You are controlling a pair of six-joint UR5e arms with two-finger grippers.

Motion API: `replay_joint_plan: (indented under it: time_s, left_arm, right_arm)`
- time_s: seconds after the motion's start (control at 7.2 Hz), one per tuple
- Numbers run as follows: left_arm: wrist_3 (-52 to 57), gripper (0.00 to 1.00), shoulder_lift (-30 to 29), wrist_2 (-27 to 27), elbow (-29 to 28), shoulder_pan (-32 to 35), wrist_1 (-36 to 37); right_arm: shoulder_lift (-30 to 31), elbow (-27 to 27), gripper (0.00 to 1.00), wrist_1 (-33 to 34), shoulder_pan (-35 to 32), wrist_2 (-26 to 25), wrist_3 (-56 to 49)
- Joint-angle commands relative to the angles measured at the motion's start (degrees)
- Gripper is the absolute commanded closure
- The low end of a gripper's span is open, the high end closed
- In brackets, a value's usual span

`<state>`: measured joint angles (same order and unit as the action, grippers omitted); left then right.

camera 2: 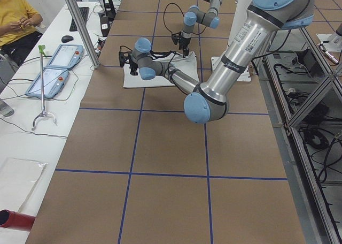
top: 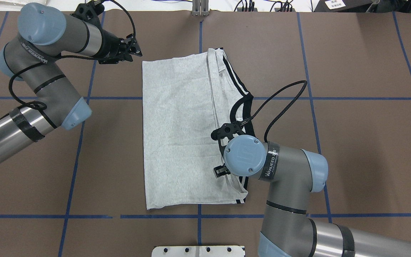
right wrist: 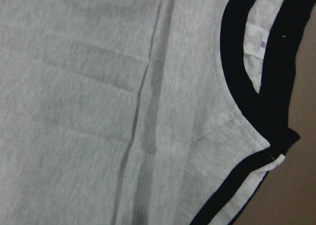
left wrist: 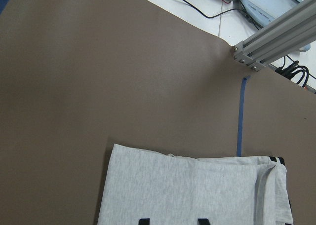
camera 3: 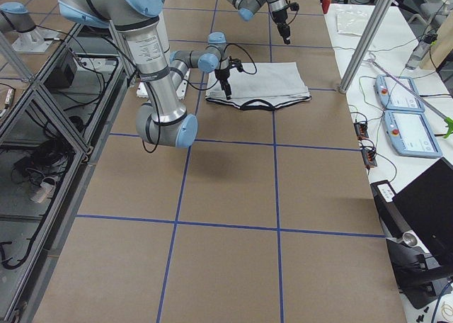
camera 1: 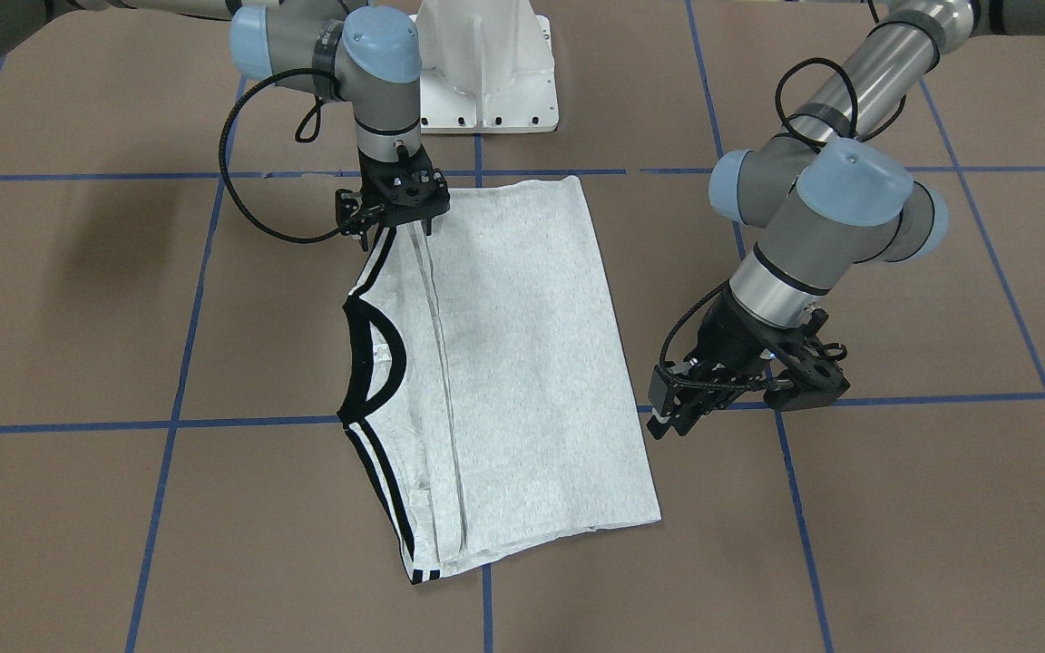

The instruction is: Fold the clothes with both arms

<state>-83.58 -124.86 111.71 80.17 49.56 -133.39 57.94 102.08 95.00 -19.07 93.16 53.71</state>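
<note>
The clothes are one light grey T-shirt lying flat on the brown table, folded into a tall rectangle. Its black neckband and black shoulder stripes lie along the edge on the robot's right. My right gripper hangs open just above the shoulder corner nearest the robot base, and its wrist view is filled by shirt cloth and neckband. My left gripper is open with nothing between its fingers. It stands off the cloth, beside the far hem corner. The cartoon print is hidden.
The white pedestal base stands at the robot's edge of the table. Blue tape lines grid the brown surface. An aluminium post rises beyond the shirt's far end. A seated person and teach pendants are off the table.
</note>
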Motion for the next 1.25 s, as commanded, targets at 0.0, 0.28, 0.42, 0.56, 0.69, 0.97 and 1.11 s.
replay_joint_plan:
  time_s: [0.0,0.28,0.42,0.56,0.69,0.97,1.11]
  left_arm:
    - [-0.1,0.56,0.1,0.0,0.0,0.0,0.1]
    - [-0.1,0.56,0.1,0.0,0.1,0.0,0.1]
    - [-0.1,0.56,0.1,0.0,0.3,0.0,0.1]
    - [-0.1,0.55,0.1,0.0,0.5,-0.1,0.2]
    - [-0.1,0.55,0.1,0.0,0.6,-0.1,0.2]
    - [-0.1,0.55,0.1,0.0,1.0,-0.1,0.4]
    - [-0.3,0.54,0.1,1.4,1.2,-0.1,0.6]
  right_arm:
    - [-0.5,-1.9,0.00,0.0,0.7,-1.0,-1.4]
    - [0.3,-1.8,0.00,0.1,0.5,-1.1,-2.1]
    - [0.9,-1.2,0.00,0.7,-0.1,-1.0,-4.0]
    - [3.4,1.1,0.00,0.7,-1.7,-0.6,-6.6]
    - [7.0,3.7,0.00,0.5,-2.6,-0.7,-10.0]
    - [11.7,8.0,0.00,0.7,-4.2,-0.5,-13.4]
    - [10.6,7.8,0.00,0.8,-4.1,-0.7,-12.9]
